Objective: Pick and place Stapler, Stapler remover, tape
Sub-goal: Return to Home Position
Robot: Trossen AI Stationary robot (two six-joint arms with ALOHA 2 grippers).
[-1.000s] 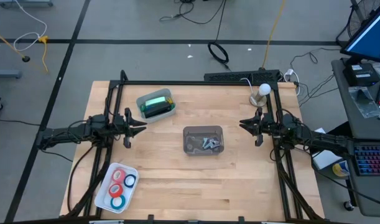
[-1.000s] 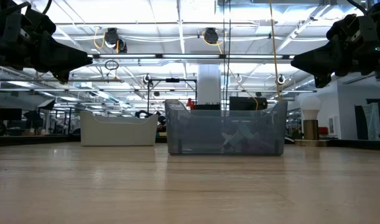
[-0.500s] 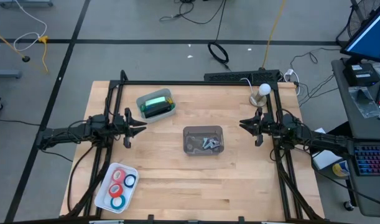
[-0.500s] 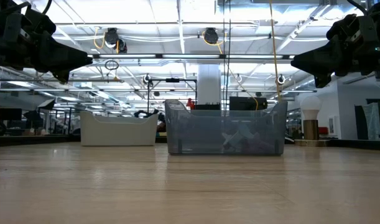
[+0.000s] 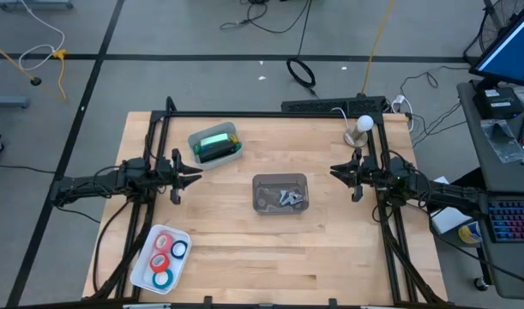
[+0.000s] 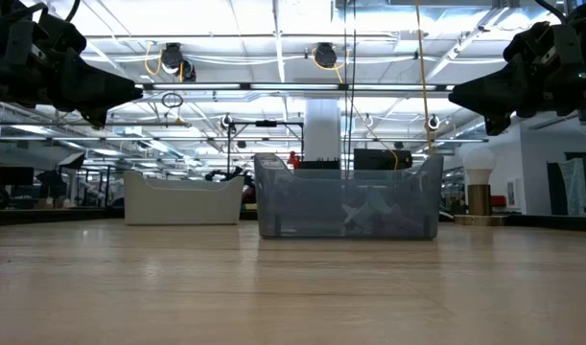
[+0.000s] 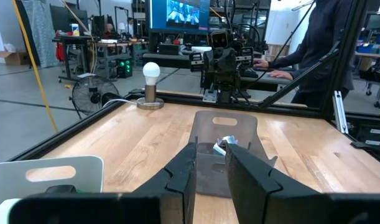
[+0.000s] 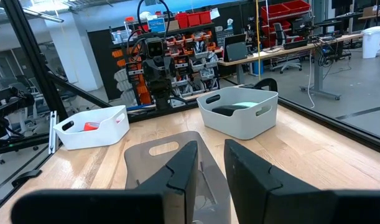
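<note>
The mint-green stapler [image 5: 214, 142] lies in a white bin [image 5: 231, 153] at the table's far left; the right wrist view shows it too [image 8: 245, 105]. Small silvery stapler removers [image 5: 286, 197] lie in a clear grey bin [image 5: 262, 182] at the table's middle. Red, blue and teal tape rolls [image 5: 164, 255] lie in a white tray [image 5: 140, 273] at the near left. My left gripper [image 5: 195, 178] hovers at the left, pointing level at the grey bin, its fingers [image 7: 211, 149] a little open with nothing between them. My right gripper [image 5: 334, 172] faces it from the right, likewise open [image 8: 210, 146].
A bulb lamp [image 5: 362, 127] stands at the table's far right corner. A black frame [image 5: 270, 114] runs along the table's far and side edges. A person [image 7: 320, 50] stands beyond the right edge by a desk with a keyboard [image 5: 510, 219].
</note>
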